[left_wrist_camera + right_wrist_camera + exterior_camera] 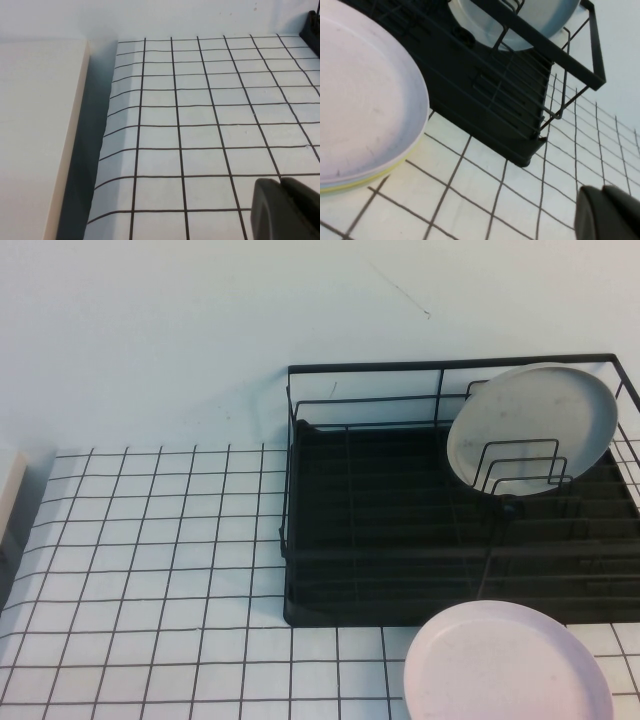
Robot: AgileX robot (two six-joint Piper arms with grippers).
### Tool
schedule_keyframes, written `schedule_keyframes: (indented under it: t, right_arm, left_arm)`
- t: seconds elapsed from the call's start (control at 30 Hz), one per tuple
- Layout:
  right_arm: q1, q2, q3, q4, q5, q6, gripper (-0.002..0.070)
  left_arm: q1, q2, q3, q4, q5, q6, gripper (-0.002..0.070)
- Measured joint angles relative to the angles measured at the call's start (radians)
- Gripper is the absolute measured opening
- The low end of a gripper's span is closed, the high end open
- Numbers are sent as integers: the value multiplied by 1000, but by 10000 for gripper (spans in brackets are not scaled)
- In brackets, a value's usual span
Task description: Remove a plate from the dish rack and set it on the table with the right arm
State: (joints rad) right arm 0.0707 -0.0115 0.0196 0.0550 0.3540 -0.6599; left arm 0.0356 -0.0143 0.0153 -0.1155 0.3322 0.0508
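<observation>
Pale pink plate (508, 661) — flat on the counter (160, 570) just in front of the dish rack (400, 530), touching no gripper; an off-white plate (532, 427) stands upright in the rack's loops. Right gripper (610, 212) beside the rack's front, fingers closed and empty — judged best withdrawn straight up, clear of the rim; left gripper (285, 210) well away from the rack, finger state untellable.

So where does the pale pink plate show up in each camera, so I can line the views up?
High view: pale pink plate at the bottom right, flat on the table, just in front of the dish rack.
Left wrist view: not in it.
Right wrist view: it fills the left side, with a yellowish rim showing beneath it.
Shared landmark: the dish rack's front edge, right behind the plate in both views.
</observation>
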Motion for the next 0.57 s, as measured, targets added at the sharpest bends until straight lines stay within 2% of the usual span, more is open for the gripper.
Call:
schedule_keyframes:
  t: [0.33,0.57]
  right_arm:
    - [-40,0,1,-5,0,429,-2]
    - [-45,0,1,-34,0,484,-2]
  left_arm:
    - [0,0,0,0,0,0,-3]
    - [0,0,0,0,0,0,-3]
